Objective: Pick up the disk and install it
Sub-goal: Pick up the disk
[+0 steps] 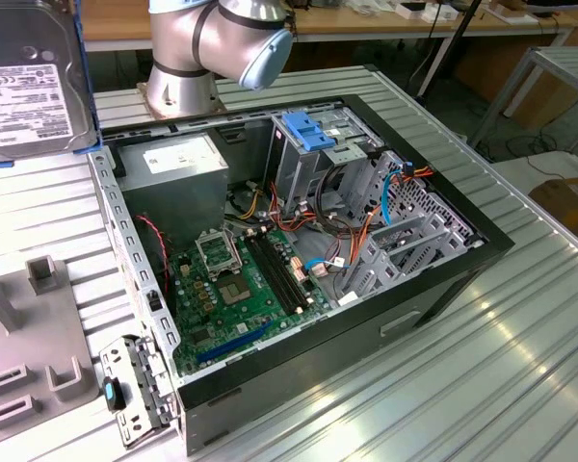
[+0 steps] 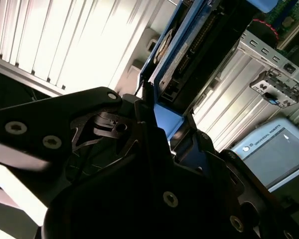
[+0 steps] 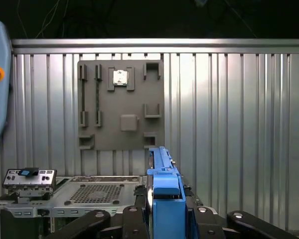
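My claw [image 2: 164,117] is closed on the disk [image 2: 182,57]. In the second wrist view the black fingers [image 2: 139,114] press on it from either side at its blue side rails, and I can see a row of connector pins along one end. The first wrist view gives me the same grip end-on, with one blue rail [image 3: 162,191] standing up between the black linkages.

The drive is off the surface, carried in the air. In the exterior view the disk [image 1: 24,82] shows its white sticker to the camera. It appears over the ribbed metal table's [image 1: 520,366] edge at the exterior view's left, up beyond the corner of the open computer case [image 1: 299,380] where the grey power supply box [image 1: 173,173] sits. How high above the table it hangs I cannot tell.

The case lies on its side in the middle of the table, lid off, with the green motherboard [image 1: 241,289] facing up. The metal drive cage with its light-blue handle [image 1: 308,130] stands by the case's far wall, near the arm's base [image 1: 178,82]. A grey fixture plate [image 3: 122,119] lies flat on the table beside the case, towards the table's edge at the exterior view's left. A small metal bracket with a blue clip [image 1: 125,390] sits at the case's near corner. Whether it touches the plate or lies just beside it, I cannot tell.
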`<state>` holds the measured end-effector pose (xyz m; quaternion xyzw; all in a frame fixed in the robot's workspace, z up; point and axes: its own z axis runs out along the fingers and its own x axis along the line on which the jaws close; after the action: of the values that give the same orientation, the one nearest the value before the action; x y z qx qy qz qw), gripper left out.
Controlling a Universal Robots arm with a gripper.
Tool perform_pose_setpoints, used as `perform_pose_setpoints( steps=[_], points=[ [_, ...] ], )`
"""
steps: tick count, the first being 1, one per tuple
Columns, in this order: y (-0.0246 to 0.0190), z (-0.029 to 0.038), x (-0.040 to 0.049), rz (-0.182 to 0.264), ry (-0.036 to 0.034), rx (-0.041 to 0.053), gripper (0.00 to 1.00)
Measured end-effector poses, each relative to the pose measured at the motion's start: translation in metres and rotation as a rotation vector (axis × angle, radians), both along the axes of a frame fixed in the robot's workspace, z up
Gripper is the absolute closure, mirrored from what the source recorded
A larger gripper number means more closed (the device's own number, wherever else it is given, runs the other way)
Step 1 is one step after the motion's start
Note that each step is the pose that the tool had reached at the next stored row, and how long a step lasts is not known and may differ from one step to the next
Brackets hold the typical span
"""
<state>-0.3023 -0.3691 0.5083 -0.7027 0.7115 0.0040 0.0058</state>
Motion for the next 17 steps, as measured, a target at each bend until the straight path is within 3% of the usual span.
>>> perform_pose_setpoints(
  steps=[4, 5, 6, 7, 9, 11, 14, 17],
  points=[
    [0.0, 0.0, 0.0204, 0.0, 0.0001, 0.0, 0.63],
    [0.0, 0.0, 0.0314, 0.0, 0.0002, 0.0, 0.63],
    [0.0, -0.0001, 0.0493, 0.0, 0.0001, 0.0, 0.63],
    [0.0, -0.0002, 0.0594, 0.0, 0.0, 0.0, 0.63],
    [0.0, -0.0004, 0.0728, -0.001, -0.002, -0.0001, 0.63],
    [0.0, -0.0008, 0.0821, -0.004, -0.0118, 0.0, 0.63],
    [0.0, -0.0014, 0.0949, -0.004, -0.0128, 0.0, 0.63],
    [0.0, -0.002, 0.1215, -0.005, -0.0142, 0.0, 0.63]
  ],
)
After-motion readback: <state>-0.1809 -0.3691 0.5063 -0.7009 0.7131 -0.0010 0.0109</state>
